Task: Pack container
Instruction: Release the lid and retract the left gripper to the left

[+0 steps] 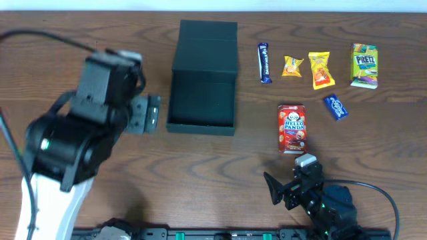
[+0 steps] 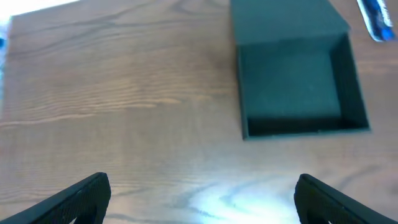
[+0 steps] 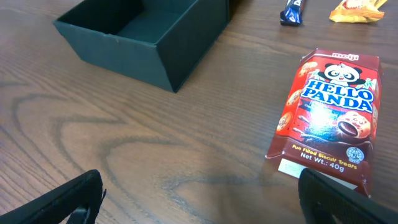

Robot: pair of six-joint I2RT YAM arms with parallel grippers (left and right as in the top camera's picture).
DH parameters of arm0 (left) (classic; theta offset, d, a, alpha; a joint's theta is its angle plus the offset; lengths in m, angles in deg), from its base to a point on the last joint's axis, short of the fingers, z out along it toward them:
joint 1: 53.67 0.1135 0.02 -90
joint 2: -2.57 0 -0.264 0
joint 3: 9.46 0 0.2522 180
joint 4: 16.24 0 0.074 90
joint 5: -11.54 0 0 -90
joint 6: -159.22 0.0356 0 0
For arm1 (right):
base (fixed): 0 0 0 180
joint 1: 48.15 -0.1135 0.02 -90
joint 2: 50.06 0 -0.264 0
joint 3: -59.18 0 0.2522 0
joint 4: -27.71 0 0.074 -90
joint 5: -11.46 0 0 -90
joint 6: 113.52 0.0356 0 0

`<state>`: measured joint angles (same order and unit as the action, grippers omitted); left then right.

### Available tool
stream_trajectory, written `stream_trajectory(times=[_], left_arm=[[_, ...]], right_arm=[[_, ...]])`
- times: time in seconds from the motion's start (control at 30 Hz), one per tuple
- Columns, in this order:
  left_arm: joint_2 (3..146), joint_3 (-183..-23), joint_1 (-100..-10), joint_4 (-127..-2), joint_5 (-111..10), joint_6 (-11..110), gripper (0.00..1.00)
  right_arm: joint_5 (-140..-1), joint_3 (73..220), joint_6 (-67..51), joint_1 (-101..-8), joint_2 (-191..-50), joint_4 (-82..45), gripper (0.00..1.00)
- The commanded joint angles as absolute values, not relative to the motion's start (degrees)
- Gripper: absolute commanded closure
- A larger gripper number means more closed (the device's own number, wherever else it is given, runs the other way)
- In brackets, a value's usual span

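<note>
The container (image 1: 202, 100) is a dark teal-black box standing open and empty at the table's middle, its flap lid (image 1: 207, 40) laid back behind it. It also shows in the left wrist view (image 2: 292, 84) and in the right wrist view (image 3: 143, 34). My left gripper (image 1: 155, 112) is open and empty just left of the container; in its own view (image 2: 202, 202) only bare table lies between the fingers. My right gripper (image 1: 288, 175) is open and empty near the front edge, just in front of the red Hello Panda box (image 1: 291, 129), which also shows in the right wrist view (image 3: 329, 112).
Behind and right of the container lie a blue bar (image 1: 264, 63), an orange candy pack (image 1: 292, 66), a yellow-orange pack (image 1: 320, 70), a green-yellow Pretz box (image 1: 364, 65) and a small blue pack (image 1: 335, 107). The left arm's bulk covers the table's left side.
</note>
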<state>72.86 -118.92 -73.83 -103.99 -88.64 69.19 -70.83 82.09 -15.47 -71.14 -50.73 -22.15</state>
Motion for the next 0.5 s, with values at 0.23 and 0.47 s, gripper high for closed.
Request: stream_trajectory(times=[0.23, 0.47], left_arm=[[62.65, -107.40, -69.37, -102.73, -72.94, 79.79, 0.05], [59.92, -103.99, -68.59, -101.68, -70.98, 81.08, 0.05]], right_arm=[[-70.59, 81.93, -16.32, -71.81, -50.36, -22.23, 0.01], [-70.59, 81.93, -16.32, -71.81, -50.36, -22.23, 0.01]])
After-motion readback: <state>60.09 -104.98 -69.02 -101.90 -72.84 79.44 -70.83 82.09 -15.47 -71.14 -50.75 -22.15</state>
